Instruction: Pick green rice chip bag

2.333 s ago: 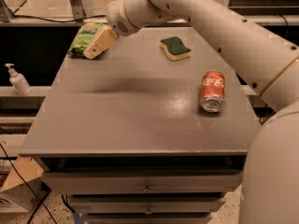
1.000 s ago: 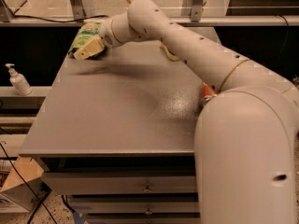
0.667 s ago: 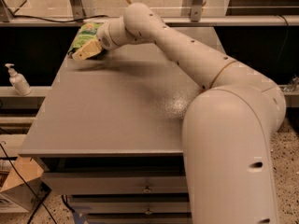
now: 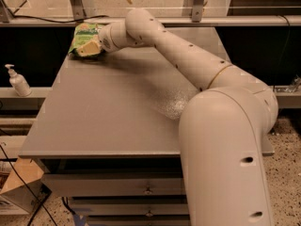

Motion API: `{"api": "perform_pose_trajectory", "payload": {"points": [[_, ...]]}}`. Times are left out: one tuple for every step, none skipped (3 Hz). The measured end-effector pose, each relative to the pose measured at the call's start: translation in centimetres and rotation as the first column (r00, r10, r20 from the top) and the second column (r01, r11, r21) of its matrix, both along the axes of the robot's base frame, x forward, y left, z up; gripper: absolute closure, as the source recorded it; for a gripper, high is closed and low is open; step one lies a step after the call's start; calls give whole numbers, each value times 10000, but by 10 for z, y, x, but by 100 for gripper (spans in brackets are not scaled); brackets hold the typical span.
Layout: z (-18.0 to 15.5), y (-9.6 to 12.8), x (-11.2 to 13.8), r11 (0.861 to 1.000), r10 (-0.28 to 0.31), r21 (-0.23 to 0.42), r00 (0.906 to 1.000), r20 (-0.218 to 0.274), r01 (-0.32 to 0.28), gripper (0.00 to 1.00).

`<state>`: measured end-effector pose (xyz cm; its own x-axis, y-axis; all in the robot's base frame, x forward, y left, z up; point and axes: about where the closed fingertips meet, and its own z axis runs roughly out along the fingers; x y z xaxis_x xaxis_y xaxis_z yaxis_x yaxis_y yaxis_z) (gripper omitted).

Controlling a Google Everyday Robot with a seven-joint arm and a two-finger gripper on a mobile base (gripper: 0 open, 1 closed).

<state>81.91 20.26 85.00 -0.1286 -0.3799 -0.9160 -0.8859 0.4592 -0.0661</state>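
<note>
Grey counter (image 4: 108,119) seen from its near edge. The green rice chip bag (image 4: 81,32) lies at the far corner at about 11 o'clock, close to the rear edge. The white arm (image 4: 188,62) rises at 4 o'clock and reaches across the counter to that corner, where the gripper (image 4: 89,47) rests on the bag's near side. Whether the jaws are open or closed cannot be told. A soap bottle (image 4: 18,82) stands off the counter at 9 o'clock.

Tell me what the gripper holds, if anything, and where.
Cannot be told: the gripper sits at the near edge of the green rice chip bag; grasp not visible.
</note>
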Motion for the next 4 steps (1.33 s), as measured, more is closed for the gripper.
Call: {"api": "perform_pose_trajectory", "payload": {"points": [[10,-8,-6,9999,-80,-134,9998,176,82,64],[31,-22,-19,9991,-57,-425,9988,493,78,87],[66,-36,-35,9973,111,-728,9931,1168,-26,100],[114,-49,-50,9965,252,-837,9745,2230,-66,100]]}}
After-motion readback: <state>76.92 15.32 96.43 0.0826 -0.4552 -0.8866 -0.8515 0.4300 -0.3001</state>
